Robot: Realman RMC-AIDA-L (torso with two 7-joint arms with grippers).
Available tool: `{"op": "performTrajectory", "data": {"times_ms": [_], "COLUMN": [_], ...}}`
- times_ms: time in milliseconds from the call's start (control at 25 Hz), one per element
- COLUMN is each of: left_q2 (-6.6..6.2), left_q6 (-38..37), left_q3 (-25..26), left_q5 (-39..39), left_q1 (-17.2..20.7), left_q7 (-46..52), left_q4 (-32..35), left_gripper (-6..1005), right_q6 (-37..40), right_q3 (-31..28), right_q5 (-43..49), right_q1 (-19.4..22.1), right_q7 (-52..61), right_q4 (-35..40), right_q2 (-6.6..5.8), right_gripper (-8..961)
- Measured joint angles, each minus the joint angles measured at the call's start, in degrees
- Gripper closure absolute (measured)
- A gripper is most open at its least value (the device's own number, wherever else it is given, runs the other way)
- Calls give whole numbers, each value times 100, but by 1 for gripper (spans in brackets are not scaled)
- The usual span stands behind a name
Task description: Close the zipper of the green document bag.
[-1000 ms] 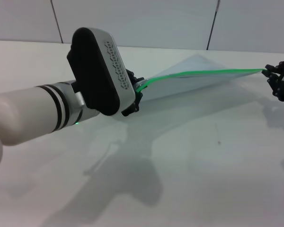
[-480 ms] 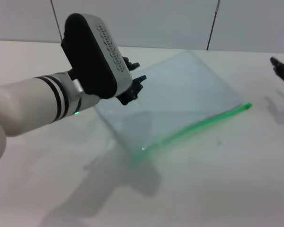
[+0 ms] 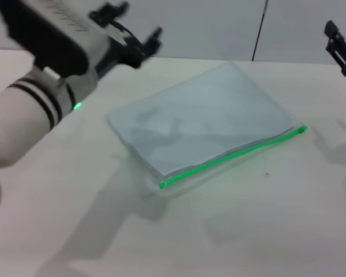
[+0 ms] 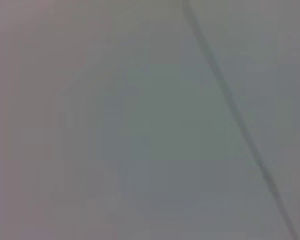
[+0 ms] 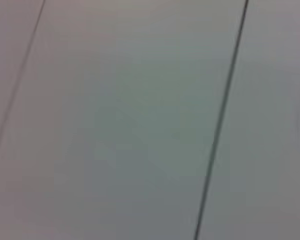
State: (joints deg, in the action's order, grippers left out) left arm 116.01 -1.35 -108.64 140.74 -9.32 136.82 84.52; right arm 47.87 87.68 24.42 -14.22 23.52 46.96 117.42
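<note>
The green document bag [image 3: 202,121], a pale translucent pouch, lies flat on the white table [image 3: 265,231]. Its bright green zipper [image 3: 233,156] runs along the edge nearest me, from lower left to upper right. I cannot make out the slider. My left gripper [image 3: 134,27] hangs open in the air above and beyond the bag's far left corner, holding nothing. My right gripper [image 3: 340,46] is raised at the far right, open and apart from the bag. Neither wrist view shows the bag or any fingers.
A panelled wall [image 3: 219,23] with dark seams rises behind the table; the wrist views show only such a seam [image 4: 230,100] and another seam [image 5: 220,125]. The arms' shadows fall on the tabletop around the bag.
Both grippers have let go of the zipper edge. The bag dropped and now lies flat. The left arm swung up and to the left; the right gripper rose.
</note>
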Motion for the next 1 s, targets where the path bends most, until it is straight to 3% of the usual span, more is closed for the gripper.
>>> {"op": "performTrajectory", "data": {"times_ms": [160,280,360,600,1000], "left_q2": [0,2,7,9,16], "left_q6": [1723,2374,3309,3930,3963], "left_q3": [-412,-598,-776,-832,-950], "left_q5": [-270,-285,-298,-302,-310], "left_q1": [17,-6,-44,-45,-267], "left_q7": [4,60,542,1231,1288], "left_q4": [-789,-1175,-1742,-2195,-2596], "left_gripper": [304,241,198,155,154], "right_q6": [423,1028,1262,1456,1449], "right_q3": [893,1264,1397,1492,1539], "right_q5": [-2125,-2998,-3320,-3606,-3641], "right_q1": [-103,-275,-443,-712,-907], "right_q7": [-1175,-1556,-1612,-1593,-1482], "right_q4": [-644,-1243,-1620,-2210,-2400], "right_q2": [-4,-13,-19,-10,2], "right_gripper": [332,333,333,335,338]}}
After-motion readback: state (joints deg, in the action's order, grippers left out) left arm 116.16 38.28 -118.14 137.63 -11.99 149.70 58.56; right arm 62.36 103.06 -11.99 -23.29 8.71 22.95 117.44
